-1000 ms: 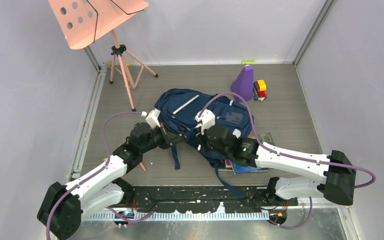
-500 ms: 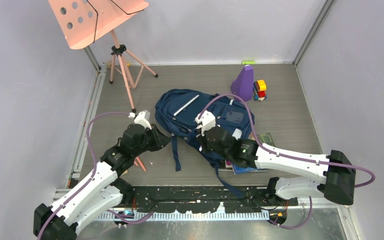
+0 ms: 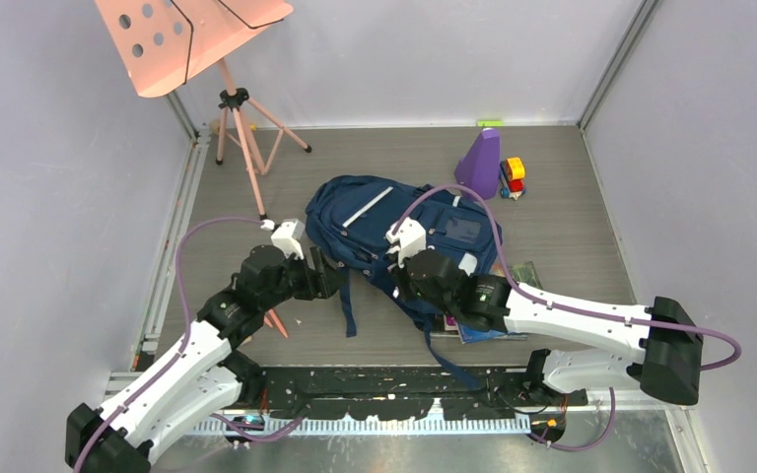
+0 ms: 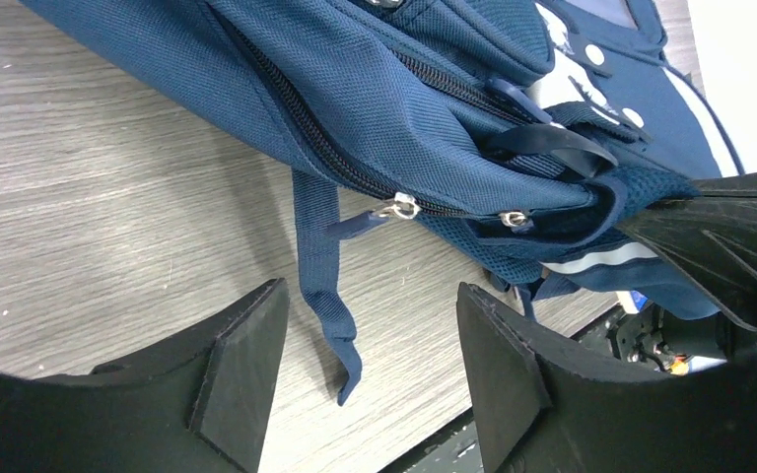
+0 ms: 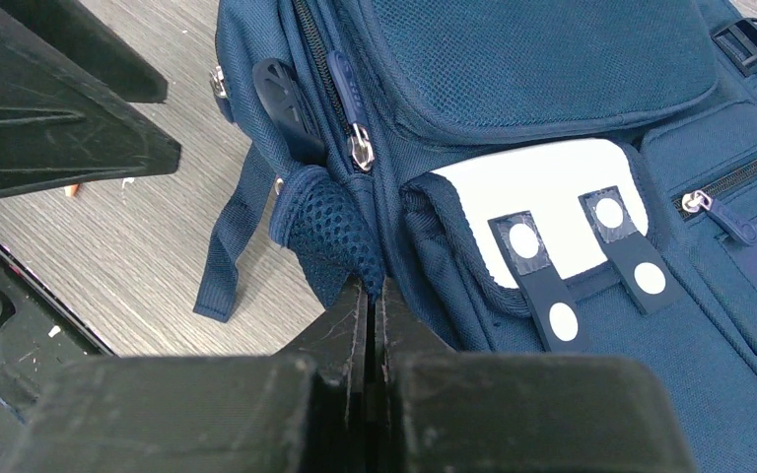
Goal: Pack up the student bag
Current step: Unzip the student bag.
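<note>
From above: bag (image 3: 355,212) flat on the middle of the table (image 3: 572,217), near end over a book (image 3: 478,333) with cover print too small to read. Left arm low from the near-left corner, elbow bent, left gripper (image 3: 330,279) just short of the bag's left edge, beside a loose strap (image 3: 345,305). Right arm in from the near-right, forearm over the bag's near end, right gripper (image 3: 399,279) at that near end.

From the left wrist: left gripper (image 4: 370,296) spread wide, holding nothing, low over the wood. Strap (image 4: 320,266) and a silver zipper pull (image 4: 396,208) just beyond the fingertips.

From the right wrist: right gripper (image 5: 373,296) pinched tight on the rim of a mesh pocket (image 5: 330,232). Next to it, a white patch (image 5: 542,182) crossed by two blue tabs (image 5: 542,271) with white dots. Nothing legible on it.
</note>
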Action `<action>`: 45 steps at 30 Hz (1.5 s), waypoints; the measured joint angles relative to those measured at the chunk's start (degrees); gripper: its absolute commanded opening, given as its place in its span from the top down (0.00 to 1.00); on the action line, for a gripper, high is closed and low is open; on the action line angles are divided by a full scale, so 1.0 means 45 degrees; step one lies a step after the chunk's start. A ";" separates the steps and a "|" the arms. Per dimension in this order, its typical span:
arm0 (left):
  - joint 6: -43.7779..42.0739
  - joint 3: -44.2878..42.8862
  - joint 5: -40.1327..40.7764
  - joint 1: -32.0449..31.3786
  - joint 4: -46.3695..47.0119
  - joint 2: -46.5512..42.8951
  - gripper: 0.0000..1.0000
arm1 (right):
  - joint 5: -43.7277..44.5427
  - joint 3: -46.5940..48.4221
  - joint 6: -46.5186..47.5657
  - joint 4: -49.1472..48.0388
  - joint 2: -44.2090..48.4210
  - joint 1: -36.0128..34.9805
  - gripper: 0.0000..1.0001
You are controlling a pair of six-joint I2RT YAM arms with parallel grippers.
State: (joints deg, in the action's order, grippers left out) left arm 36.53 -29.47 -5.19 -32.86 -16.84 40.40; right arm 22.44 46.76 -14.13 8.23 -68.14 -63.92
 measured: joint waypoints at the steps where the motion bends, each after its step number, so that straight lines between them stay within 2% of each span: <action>1: -0.0073 0.0058 -0.0039 0.0000 0.0238 0.0170 0.34 | 0.0000 -0.0010 0.0000 -0.0010 0.0015 0.0000 0.99; 3: -0.0214 0.0141 -0.0121 0.0000 0.0627 0.0549 0.35 | -0.0005 -0.0015 0.0000 -0.0010 0.0019 0.0000 0.99; 6: -0.0432 0.0233 -0.0214 0.0000 0.1239 0.1166 0.47 | -0.0005 -0.0019 -0.0005 -0.0010 0.0024 0.0000 0.99; 15: -0.1205 0.0947 -0.0185 0.0000 0.3123 0.1695 0.52 | -0.0015 -0.0039 -0.0005 -0.0015 0.0029 0.0000 1.00; 22: -0.2016 0.1069 -0.0209 0.0000 0.4153 0.2142 0.63 | -0.0019 -0.0039 -0.0005 -0.0024 0.0029 0.0000 0.99; 32: -0.2851 0.1268 -0.0544 -0.0024 0.5027 0.2424 1.00 | -0.0044 -0.0039 -0.0015 -0.0097 0.0029 0.0005 0.99; 40: -0.2880 0.1297 -0.0447 -0.0029 0.5027 0.2312 1.00 | -0.0010 -0.0039 -0.0044 -0.0102 0.0029 0.0005 0.99; 45: -0.2623 0.0865 0.0665 0.0000 0.3842 0.2220 1.00 | 0.0053 -0.0039 -0.0034 0.0005 0.0039 0.0000 0.99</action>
State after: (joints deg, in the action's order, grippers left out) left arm 24.73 -25.58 -2.20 -32.86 0.45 50.39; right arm 22.68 46.59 -14.28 8.25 -67.96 -63.92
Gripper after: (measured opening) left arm 0.032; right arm 0.049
